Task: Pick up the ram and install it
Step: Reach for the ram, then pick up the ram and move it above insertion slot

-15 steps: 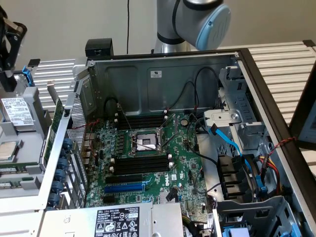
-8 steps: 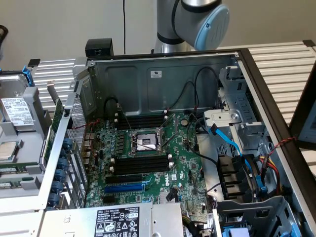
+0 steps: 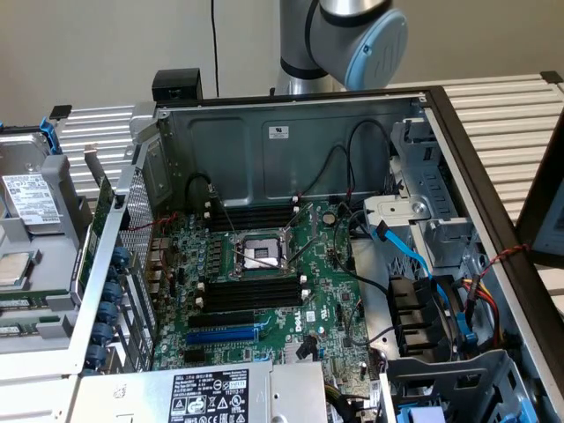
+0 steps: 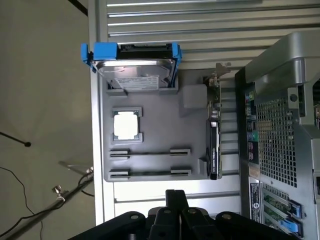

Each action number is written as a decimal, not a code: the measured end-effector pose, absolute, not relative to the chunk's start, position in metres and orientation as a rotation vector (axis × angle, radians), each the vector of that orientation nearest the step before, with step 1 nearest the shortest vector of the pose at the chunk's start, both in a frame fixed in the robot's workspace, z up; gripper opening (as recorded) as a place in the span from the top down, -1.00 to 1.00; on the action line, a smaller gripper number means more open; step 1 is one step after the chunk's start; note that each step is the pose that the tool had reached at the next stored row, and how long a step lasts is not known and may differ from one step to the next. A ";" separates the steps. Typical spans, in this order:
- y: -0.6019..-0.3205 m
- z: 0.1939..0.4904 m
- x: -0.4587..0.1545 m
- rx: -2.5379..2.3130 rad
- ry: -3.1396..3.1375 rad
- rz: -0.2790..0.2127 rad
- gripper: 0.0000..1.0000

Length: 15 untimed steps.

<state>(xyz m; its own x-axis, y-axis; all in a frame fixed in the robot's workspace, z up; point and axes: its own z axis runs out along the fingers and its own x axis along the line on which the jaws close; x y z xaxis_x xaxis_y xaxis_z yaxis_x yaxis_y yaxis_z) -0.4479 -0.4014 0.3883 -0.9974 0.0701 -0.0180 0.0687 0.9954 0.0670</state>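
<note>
A slatted pale metal counter (image 4: 200, 20) carries an open grey computer case (image 3: 291, 150) and a grey plastic tray (image 4: 190, 130). The thin dark-green ram (image 4: 150, 153) sits edge-on in that tray, barely discernible. Black fingers (image 4: 172, 200) hover near the tray, closed and empty.

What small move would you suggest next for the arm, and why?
Probably open the fingers: they are shut, holding nothing, near the tray, and the nearest ram sits in it, not yet picked up.
</note>
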 end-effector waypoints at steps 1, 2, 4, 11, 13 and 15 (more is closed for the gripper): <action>-0.401 0.388 -0.450 0.108 3.118 0.104 0.79; -0.401 0.388 -0.451 0.108 3.118 0.104 0.79; -0.401 0.388 -0.452 0.108 3.118 0.104 0.79; -0.401 0.388 -0.452 0.108 3.118 0.104 0.79; -0.401 0.388 -0.452 0.078 3.119 0.104 0.79; -0.401 0.388 -0.452 0.022 3.121 0.105 0.79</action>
